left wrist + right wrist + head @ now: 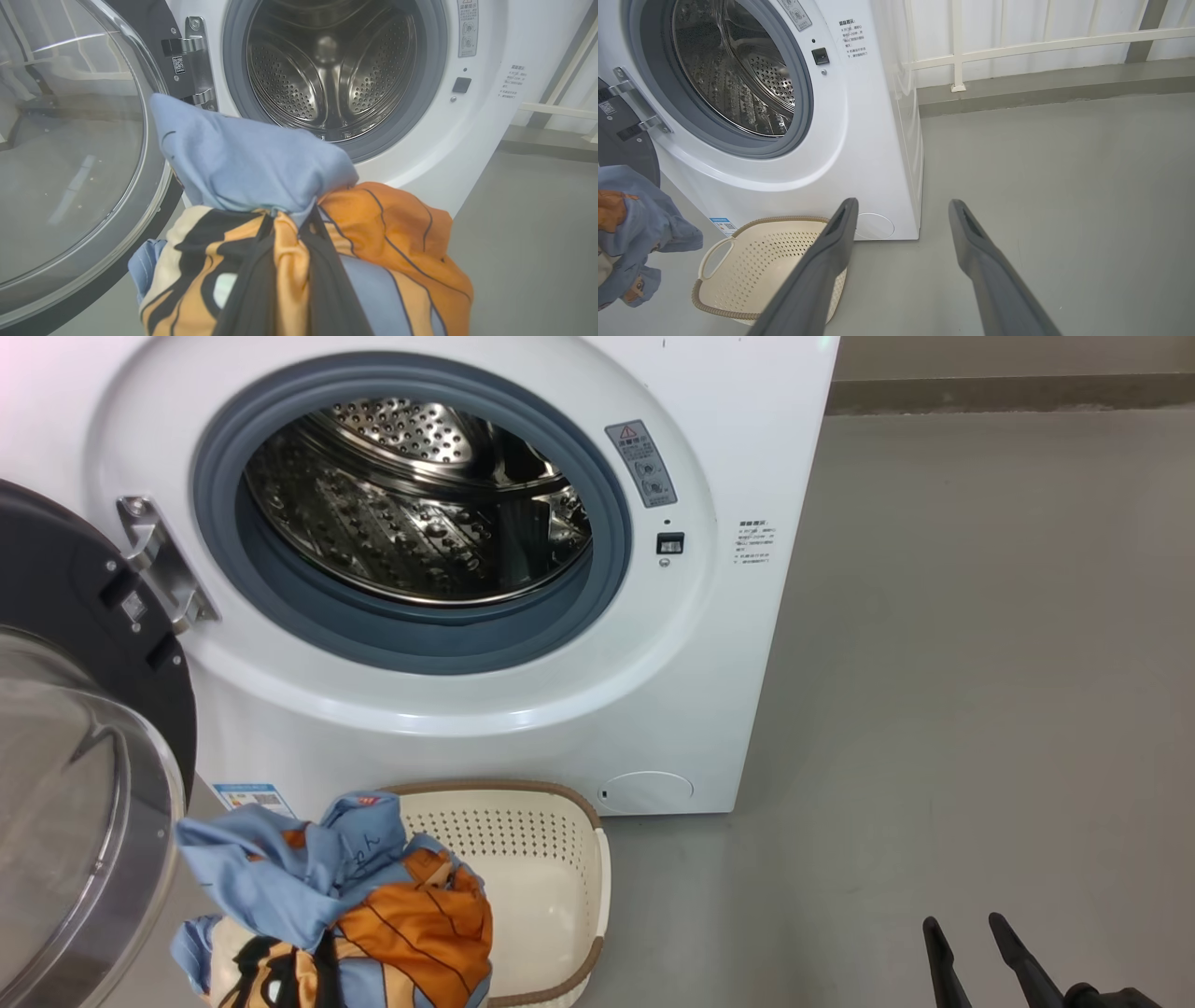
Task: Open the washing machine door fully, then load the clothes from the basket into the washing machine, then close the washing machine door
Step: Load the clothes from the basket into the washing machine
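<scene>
The washing machine (738,644) stands with its round door (65,588) swung open to the left and its steel drum (420,504) bare. My left gripper (290,213) is shut on the clothes (261,163), a blue, orange and cream bundle. The clothes (373,905) hang above the left end of the basket (551,868), below and in front of the drum opening (331,65). The basket (761,266) sits on the floor against the machine, and its visible inside is bare. My right gripper (903,205) is open and holds nothing, low at the right (963,924) over the floor.
The open door's glass bowl (70,140) bulges close beside the bundle on the left. Grey floor (980,663) stretches to the right of the machine. A white railing (1041,44) and a low kerb run along the back wall.
</scene>
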